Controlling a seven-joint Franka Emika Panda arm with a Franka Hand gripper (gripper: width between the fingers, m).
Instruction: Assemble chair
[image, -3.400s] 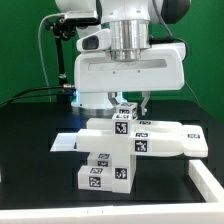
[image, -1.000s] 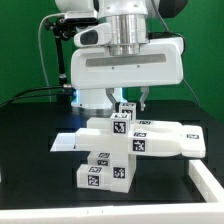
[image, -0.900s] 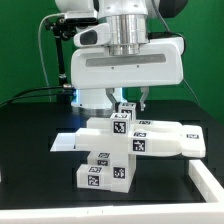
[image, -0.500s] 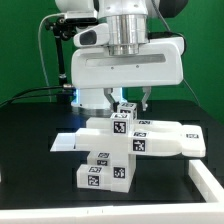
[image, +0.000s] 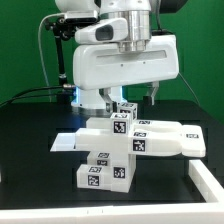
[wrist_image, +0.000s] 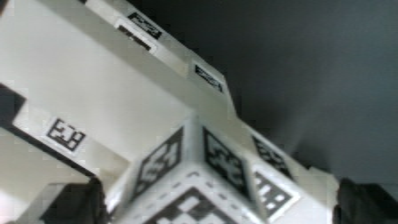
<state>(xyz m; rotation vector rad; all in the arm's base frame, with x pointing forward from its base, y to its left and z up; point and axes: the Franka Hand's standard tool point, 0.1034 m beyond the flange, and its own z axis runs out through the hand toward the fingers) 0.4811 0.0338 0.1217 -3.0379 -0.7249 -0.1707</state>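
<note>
**Gripper above the part-built chair**

My gripper hangs in the upper centre of the exterior view, just over the chair, which sits in the middle of the frame on the black table. My 2 fingers are spread apart, holding nothing. In the wrist view the chair's white tagged blocks fill the left and bottom of the frame, with a dark fingertip at the lower corner. A white marker board lies beside the chair.
</note>
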